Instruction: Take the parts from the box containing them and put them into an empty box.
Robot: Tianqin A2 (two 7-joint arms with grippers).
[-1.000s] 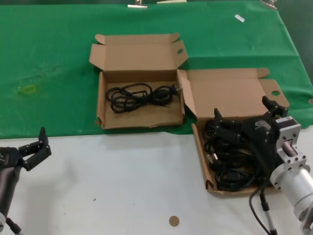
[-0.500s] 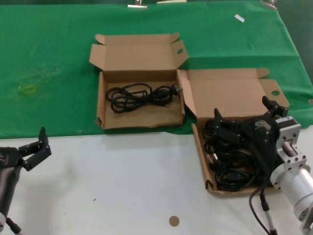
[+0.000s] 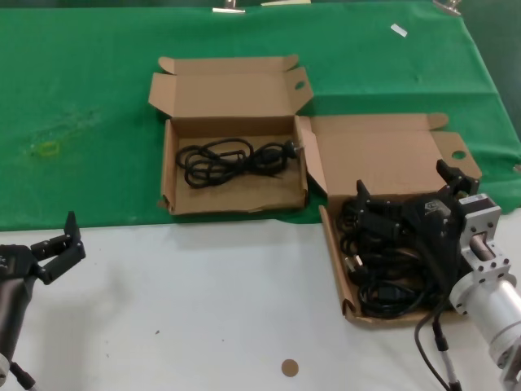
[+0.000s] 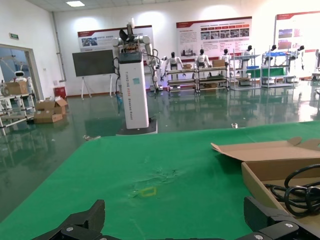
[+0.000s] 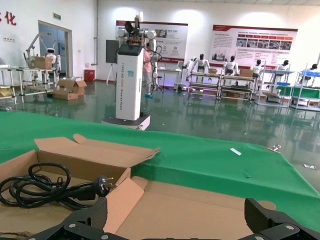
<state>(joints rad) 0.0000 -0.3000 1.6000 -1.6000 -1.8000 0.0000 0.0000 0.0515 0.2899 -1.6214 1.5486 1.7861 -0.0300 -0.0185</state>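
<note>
My right gripper hovers above the box on the right, fingers spread apart — directly over the pile of black cables. My left gripper is parked, jaws apart, over the white table. One cable bundle lies in the far box on the green cloth.
</note>
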